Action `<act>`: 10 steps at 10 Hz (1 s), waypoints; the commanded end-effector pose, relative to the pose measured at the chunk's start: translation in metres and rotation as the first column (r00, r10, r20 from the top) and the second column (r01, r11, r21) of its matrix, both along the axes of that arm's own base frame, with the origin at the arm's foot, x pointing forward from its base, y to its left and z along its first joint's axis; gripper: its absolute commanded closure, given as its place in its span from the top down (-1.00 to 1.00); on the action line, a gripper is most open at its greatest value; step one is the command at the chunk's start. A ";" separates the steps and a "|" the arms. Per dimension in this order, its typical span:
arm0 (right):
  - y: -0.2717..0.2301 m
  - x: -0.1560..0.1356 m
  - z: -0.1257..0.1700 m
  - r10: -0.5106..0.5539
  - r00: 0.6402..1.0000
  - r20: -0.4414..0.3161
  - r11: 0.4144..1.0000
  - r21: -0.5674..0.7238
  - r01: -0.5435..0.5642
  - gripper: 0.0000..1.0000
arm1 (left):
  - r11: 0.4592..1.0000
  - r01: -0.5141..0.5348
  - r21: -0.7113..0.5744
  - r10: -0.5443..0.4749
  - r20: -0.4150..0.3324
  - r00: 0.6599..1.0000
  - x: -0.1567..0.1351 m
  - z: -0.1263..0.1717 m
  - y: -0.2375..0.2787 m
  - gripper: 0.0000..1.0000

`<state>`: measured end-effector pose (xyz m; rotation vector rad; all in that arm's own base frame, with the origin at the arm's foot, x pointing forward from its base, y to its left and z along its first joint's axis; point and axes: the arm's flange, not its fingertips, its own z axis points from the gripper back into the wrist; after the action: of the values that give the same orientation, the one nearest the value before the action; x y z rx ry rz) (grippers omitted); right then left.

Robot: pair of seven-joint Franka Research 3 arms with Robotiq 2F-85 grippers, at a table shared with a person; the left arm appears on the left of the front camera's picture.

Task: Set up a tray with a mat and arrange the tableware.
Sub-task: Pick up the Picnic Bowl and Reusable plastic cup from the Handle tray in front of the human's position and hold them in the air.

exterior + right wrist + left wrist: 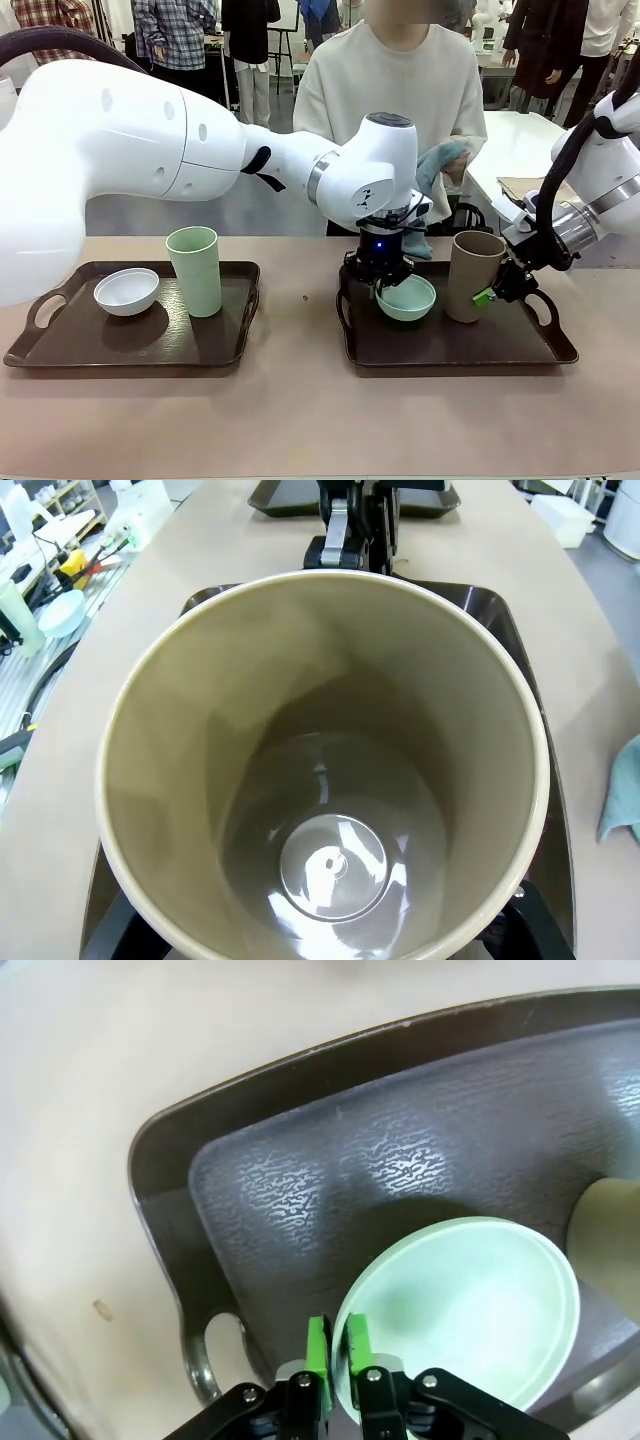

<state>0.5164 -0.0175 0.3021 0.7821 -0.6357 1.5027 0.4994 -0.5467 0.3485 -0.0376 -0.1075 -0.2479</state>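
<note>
On the right tray (450,360), my left gripper (385,285) comes down from above and is shut on the left rim of the mint-green bowl (410,298). The left wrist view shows its green pads (318,1345) pinching that rim (470,1310) over the grey textured mat (350,1160). Beside the bowl stands the tan-brown tumbler (473,275), with my right gripper (490,293) shut on its right wall. The right wrist view looks straight down into the empty tumbler (300,740). A white bowl (126,290) and a pale-green tumbler (195,270) stand on the left tray (120,360).
A person stands at the far side holding a blue-green cloth (440,165); the cloth (625,790) also shows at the right wrist view's edge. Bare table lies between the two trays and along the front edge. My left arm stretches across above the left tray.
</note>
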 end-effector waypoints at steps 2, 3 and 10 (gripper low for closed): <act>-0.004 0.001 0.009 -0.009 1.000 0.028 1.000 0.021 0.009 -1.00 | 1.000 -0.007 -0.007 0.007 0.005 1.000 0.004 0.009 0.004 -1.00; -0.009 -0.004 0.022 -0.028 0.999 0.036 0.999 0.022 0.027 -1.00 | 1.000 -0.007 0.004 0.007 -0.001 1.000 0.003 0.014 0.008 -1.00; -0.056 -0.090 0.185 -0.026 0.991 0.133 0.999 0.045 0.020 -1.00 | 0.994 -0.058 -0.095 0.067 0.091 0.994 -0.064 0.169 0.050 -1.00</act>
<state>0.4357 -0.0755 0.4868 0.7131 -0.8059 1.5389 0.4561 -0.5052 0.5177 -0.0946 -0.1866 -0.1975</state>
